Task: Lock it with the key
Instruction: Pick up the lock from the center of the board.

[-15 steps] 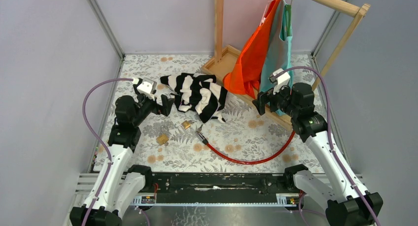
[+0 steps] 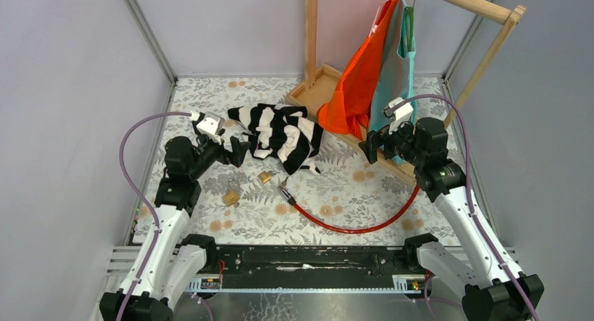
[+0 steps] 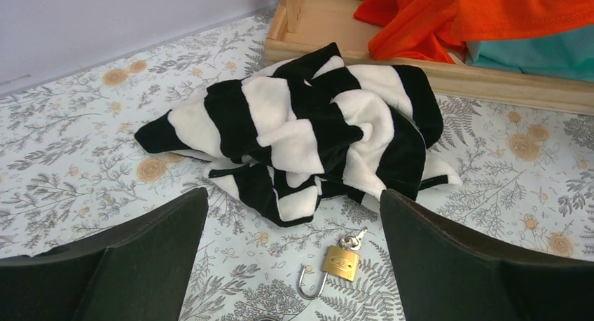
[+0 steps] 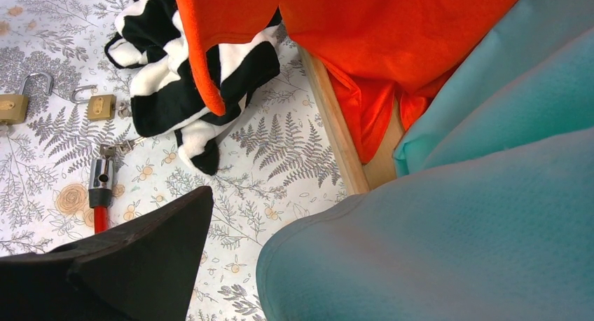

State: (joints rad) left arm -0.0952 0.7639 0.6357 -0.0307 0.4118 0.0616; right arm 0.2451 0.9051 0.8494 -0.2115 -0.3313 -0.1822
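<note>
Over the left part of the floral-printed tabletop (image 2: 336, 195), the left tool (image 2: 237, 151) is hovering with its 2 fingers (image 3: 140, 258) spread wide apart, gripping nothing. Its wrist camera is looking between them at a crumpled black-and-white striped fleece cloth (image 3: 315, 132). Just in front of the cloth, a small brass padlock (image 3: 340, 262) is lying flat on the tabletop with its shackle swung open. A bunch of silver keys (image 3: 356, 237) is sitting at the end of the body opposite the shackle. Both wrist views are making the open shackle plain.

The top camera is showing a 2nd brass padlock (image 2: 231, 196) further left and nearer the arm bases, apart from the 1st. The right wrist camera is catching both padlocks at its left edge.

Right of the padlocks, a red cable with a metal end (image 2: 350, 228) is curving across the tabletop. The top view is giving its whole arc, while the right wrist view is showing only the metal end and a short red stub.

Further right, a pale wooden clothes rack (image 2: 329, 83) is carrying an orange garment (image 2: 361, 76) and a teal garment (image 2: 396, 76). The right tool (image 2: 370, 144) is hanging close against the teal one. In its wrist view, teal fabric is covering 1 finger. The other finger (image 4: 133, 265) is sitting far out to the side, so the jaws are reading as apart.
</note>
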